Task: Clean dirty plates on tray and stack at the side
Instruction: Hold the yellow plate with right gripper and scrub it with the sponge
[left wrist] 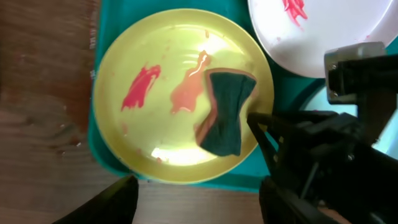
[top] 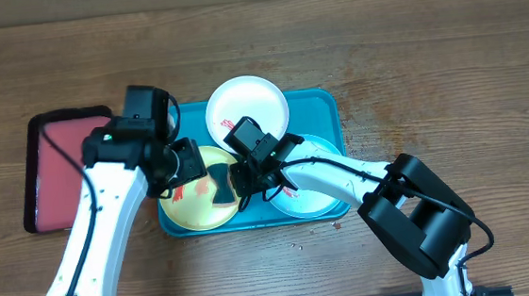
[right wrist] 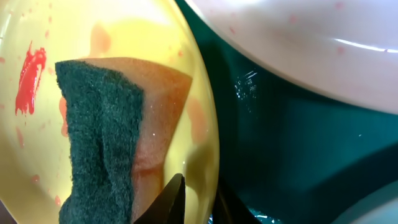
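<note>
On the teal tray [top: 323,106] lie three plates: a white one [top: 247,107] at the back, a yellow-green one [top: 194,208] front left and a light blue one [top: 313,184] front right. Red smears mark the yellow-green plate [left wrist: 143,87], and a dark green and orange sponge [left wrist: 225,112] lies on it. My right gripper [right wrist: 200,202] is opening at that plate's right rim [right wrist: 205,124], one finger inside and one outside, beside the sponge [right wrist: 99,143]. Above the plate's left side my left gripper [left wrist: 199,199] hangs open and holds nothing.
A pink-red tray [top: 63,169] with a dark rim lies on the wooden table left of the teal tray. The white plate [left wrist: 329,31] carries a red smear and overlaps the tray's back edge. My right arm [top: 411,212] reaches in from the front right.
</note>
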